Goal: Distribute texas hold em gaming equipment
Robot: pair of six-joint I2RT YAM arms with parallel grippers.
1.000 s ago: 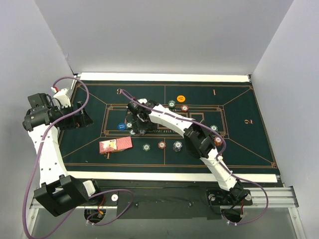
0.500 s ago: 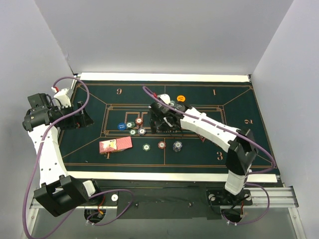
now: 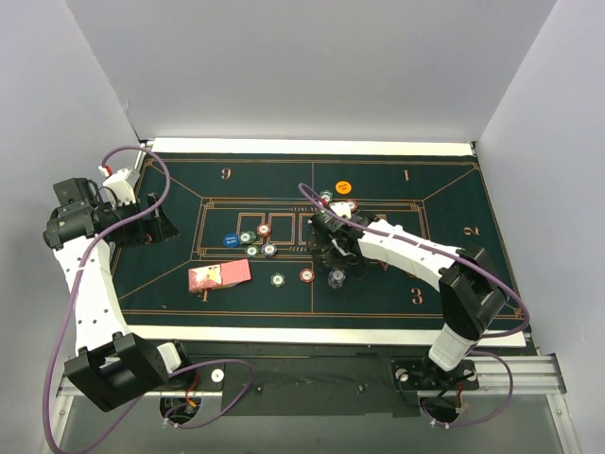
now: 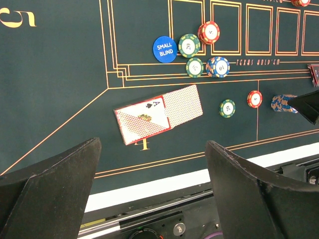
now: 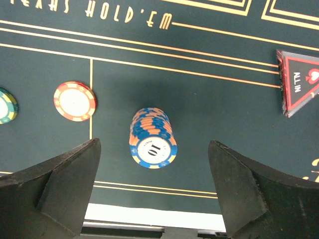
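The playing cards (image 3: 219, 275) lie fanned at the near left of the mat; in the left wrist view (image 4: 159, 113) an ace faces up on a red-backed card. The blue button disc (image 3: 230, 240) (image 4: 164, 49) sits beside several chips (image 3: 264, 229). The orange button disc (image 3: 343, 187) lies farther back. A stack of blue-orange "10" chips (image 3: 337, 278) (image 5: 153, 138) stands near the mat's near line. My right gripper (image 3: 337, 257) (image 5: 154, 143) hangs open above this stack, one finger on each side, not touching it. My left gripper (image 3: 156, 227) (image 4: 152, 144) is open and empty at the far left.
A red chip (image 5: 75, 101) and a green chip (image 5: 6, 105) lie left of the stack. A red triangular "ALL IN" marker (image 5: 299, 82) lies to its right. The dark green mat (image 3: 454, 255) has a white border (image 3: 284, 333) at its near edge. Grey walls enclose the table.
My right arm has swung right and toward the near edge, from the chip cluster by the blue button to above the blue-orange stack. The left arm has not moved.
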